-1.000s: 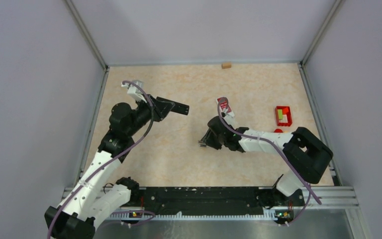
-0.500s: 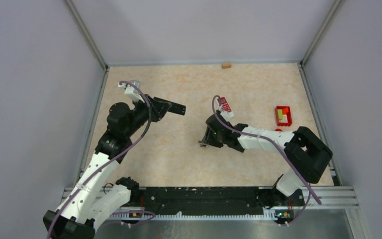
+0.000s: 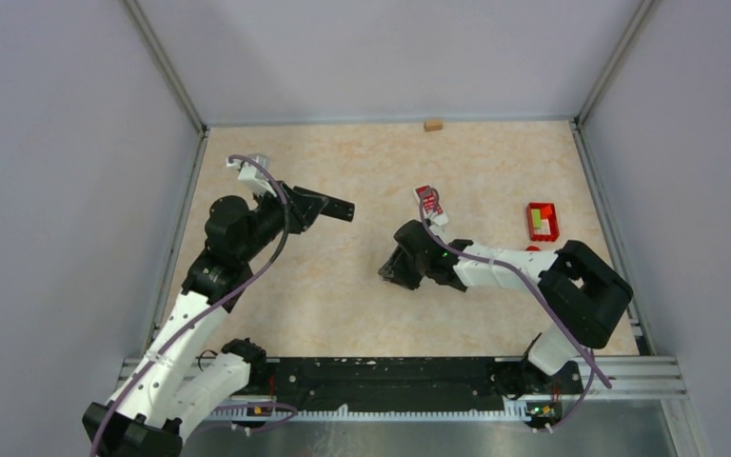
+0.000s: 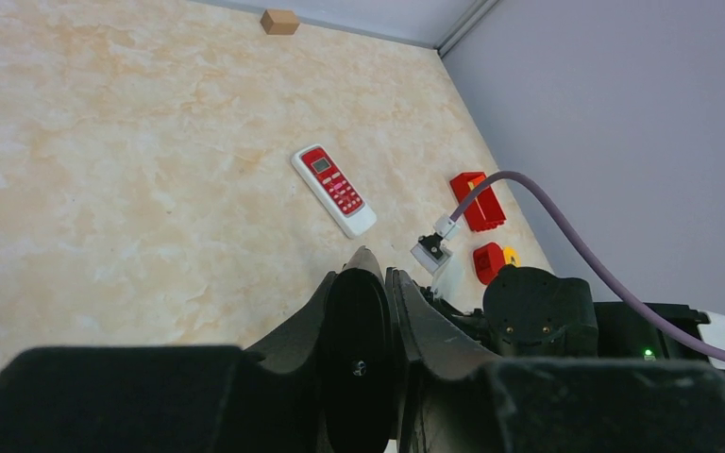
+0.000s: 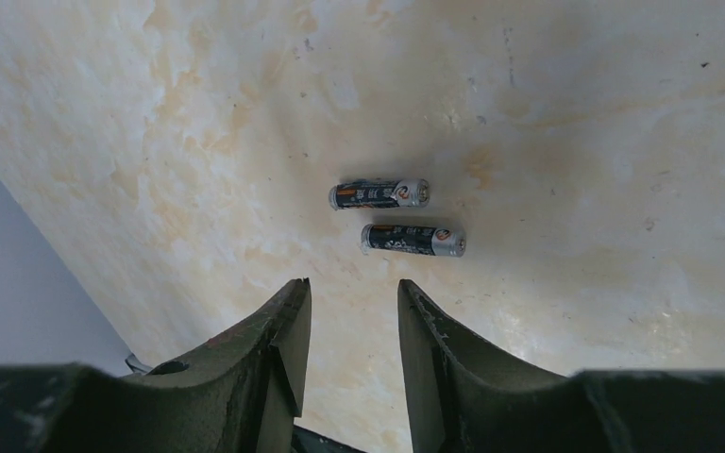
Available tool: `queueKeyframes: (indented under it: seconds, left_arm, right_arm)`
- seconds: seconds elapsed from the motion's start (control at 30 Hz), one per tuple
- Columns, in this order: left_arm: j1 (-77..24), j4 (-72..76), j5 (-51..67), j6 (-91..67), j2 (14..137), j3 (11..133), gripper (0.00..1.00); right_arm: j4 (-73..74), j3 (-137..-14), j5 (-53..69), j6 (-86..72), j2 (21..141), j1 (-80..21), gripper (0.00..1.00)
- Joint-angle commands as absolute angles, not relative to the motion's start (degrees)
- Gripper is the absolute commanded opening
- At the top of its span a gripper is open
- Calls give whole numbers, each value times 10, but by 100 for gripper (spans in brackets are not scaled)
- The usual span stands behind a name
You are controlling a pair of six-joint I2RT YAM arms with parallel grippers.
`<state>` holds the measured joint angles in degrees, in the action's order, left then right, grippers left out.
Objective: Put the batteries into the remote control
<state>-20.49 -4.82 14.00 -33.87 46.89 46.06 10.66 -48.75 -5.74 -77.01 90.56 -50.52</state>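
Two slim dark batteries with silvery ends (image 5: 379,194) (image 5: 413,240) lie side by side on the table. My right gripper (image 5: 351,293) is open and empty, hovering just short of them; in the top view it (image 3: 387,272) hides them. My left gripper (image 4: 375,266) is shut on a black remote (image 4: 359,359), holding it end-on above the table; in the top view the remote (image 3: 335,207) sticks out of that gripper (image 3: 306,209) to the right. A second, red-and-white remote (image 3: 429,203) lies face up beyond the right arm, also in the left wrist view (image 4: 333,189).
A red tray (image 3: 542,221) with a yellowish piece sits at the right. A red and yellow round piece (image 4: 488,261) lies near the right arm. A small wooden block (image 3: 432,125) rests at the back wall. Walls and rails enclose the table.
My left arm has pulled slightly left with the black remote. My right wrist has turned and shifted a little over the batteries.
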Motion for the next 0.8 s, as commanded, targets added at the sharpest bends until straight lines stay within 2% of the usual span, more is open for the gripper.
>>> queueKeyframes:
  seconds: [0.0, 0.77]
  left_arm:
    - [-201, -28, 133, -329, 462, 479, 0]
    - [-196, -32, 131, -323, 461, 479, 0]
  right_arm:
    - [105, -484, -41, -827, 920, -512, 40]
    - [142, -486, -44, -908, 944, -491, 36]
